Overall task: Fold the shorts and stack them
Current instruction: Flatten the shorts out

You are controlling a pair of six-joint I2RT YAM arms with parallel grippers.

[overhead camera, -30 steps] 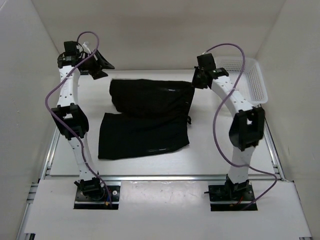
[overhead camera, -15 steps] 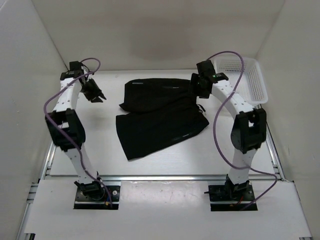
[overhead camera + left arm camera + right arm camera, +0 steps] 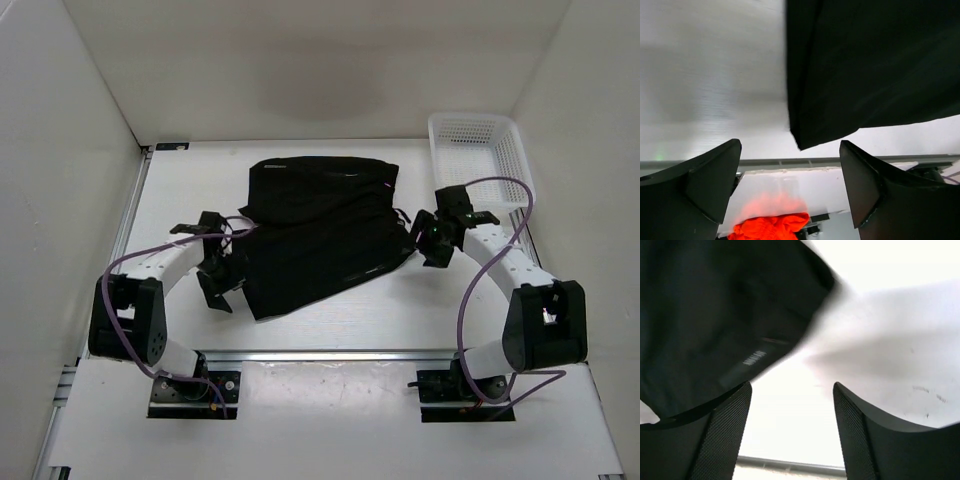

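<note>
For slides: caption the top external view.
Black shorts lie between the open left pincer and open right pincer; white basket far right.

The shorts (image 3: pixel 320 225) are soft matt black cloth, the table (image 3: pixel 330 325) smooth matt white, the basket (image 3: pixel 480 150) white plastic mesh.

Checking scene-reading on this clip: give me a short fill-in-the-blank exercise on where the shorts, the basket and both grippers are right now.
1. The shorts spread on the table are ____ in colour.
2. The white basket stands at the table's far ____ corner, apart from the shorts.
3. The left gripper and the right gripper each have their jaws ____, with no cloth between them.

Missing words: black; right; open.
</note>
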